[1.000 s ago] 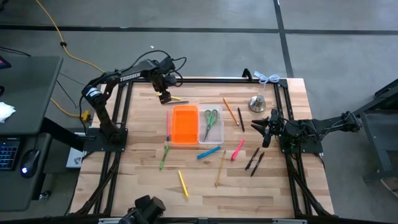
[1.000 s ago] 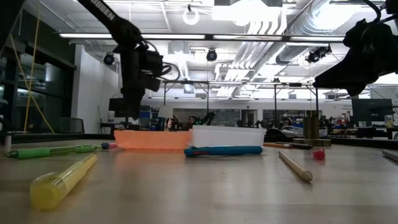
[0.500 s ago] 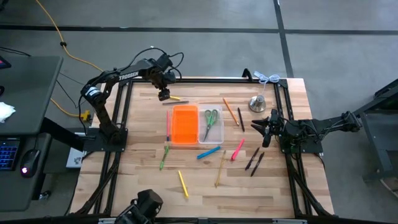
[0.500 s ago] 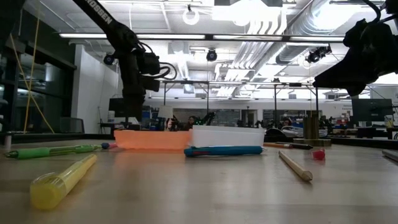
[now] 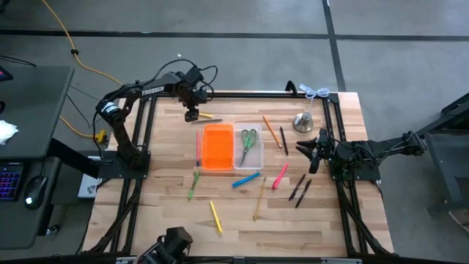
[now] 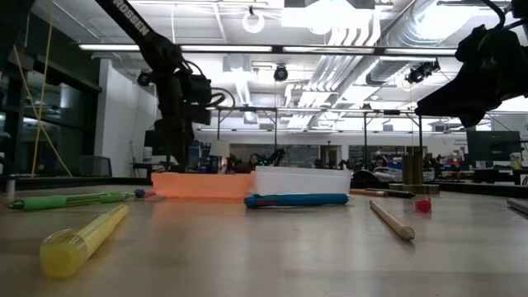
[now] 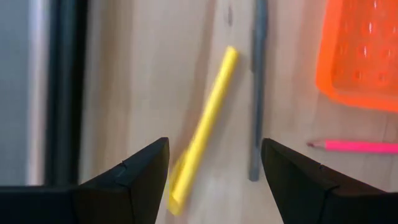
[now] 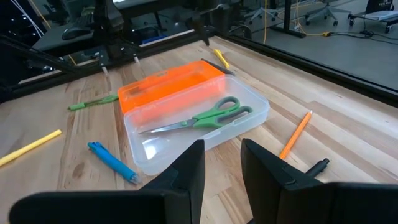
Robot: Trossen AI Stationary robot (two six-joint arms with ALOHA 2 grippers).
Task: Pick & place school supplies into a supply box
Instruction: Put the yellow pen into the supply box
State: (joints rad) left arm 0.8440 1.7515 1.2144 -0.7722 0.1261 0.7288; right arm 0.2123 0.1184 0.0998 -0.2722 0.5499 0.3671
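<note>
High view: left gripper [image 5: 191,115] hovers over a thin yellow plastic marker [image 5: 207,116] just beyond the far end of the orange-and-clear plastic supply box [image 5: 228,147]. One pair of green-handled scissors [image 5: 248,141] lies in the clear half.

Left wrist view: jaws spread wide, empty, straddling the marker; light, stiff, probably slippery, best gripped mid-barrel.

Right wrist view: right gripper [image 8: 221,163] waits at the right, part open, empty.

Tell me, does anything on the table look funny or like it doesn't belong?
One thing: a silver bell-shaped object stands near the table's far right corner, unlike the pens and pencils around it. Otherwise only the scissors lie in the supply box; the rest is scattered, nothing broken or spilled.
</note>
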